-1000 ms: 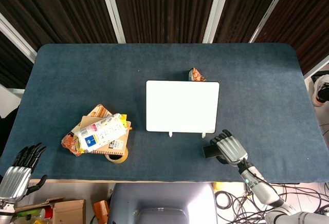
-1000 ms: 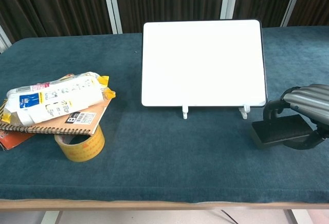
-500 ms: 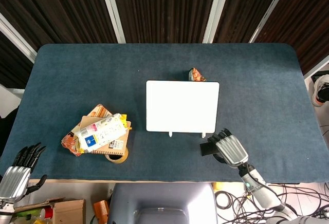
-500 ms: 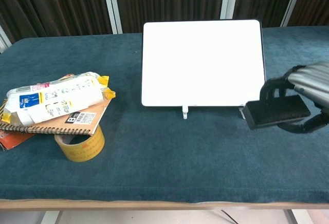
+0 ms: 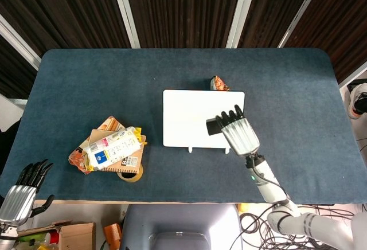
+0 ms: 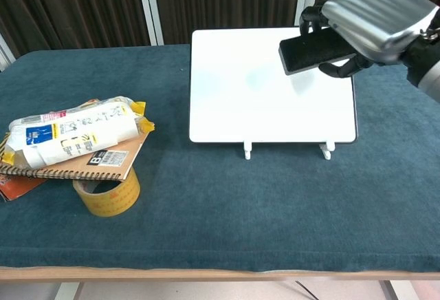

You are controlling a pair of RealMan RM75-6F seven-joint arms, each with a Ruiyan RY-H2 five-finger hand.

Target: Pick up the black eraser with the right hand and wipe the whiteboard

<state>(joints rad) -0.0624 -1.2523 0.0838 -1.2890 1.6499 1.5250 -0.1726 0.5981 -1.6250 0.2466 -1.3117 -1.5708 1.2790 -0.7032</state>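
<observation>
The pick-up half of the task looks done: the right hand (image 6: 375, 18) has the black eraser (image 6: 315, 50) off the table, fingers curled over its top edge and thumb apparently under it (the underside of the grasp is partly hidden in the chest view), with the eraser's free end pointing toward 9 o'clock in that view. The eraser is held in front of the whiteboard (image 6: 254, 100), at about 2 o'clock on the board's face as the chest camera shows it; in the head view the hand (image 5: 237, 132) and eraser (image 5: 213, 127) overlap the board's lower right part (image 5: 186, 118). Whether the eraser's felt side is actually pressing on the surface I cannot tell, since no view shows the gap edge-on. The board stands tilted on its two small white feet (image 6: 247, 152) and looks clean, with no plain writing, only a faint smudge near its middle. What is left, by my reading, is the wipe itself: bring the eraser flat against the board and sweep it across, lightly enough not to push the propped board backward. The left hand (image 5: 20, 188) sits off the table's near corner at 7 o'clock in the head view, fingers apart and holding nothing. A roll of yellow tape (image 6: 106, 193) under a notebook and a packet stack (image 6: 75, 135) lies well apart from the work.
</observation>
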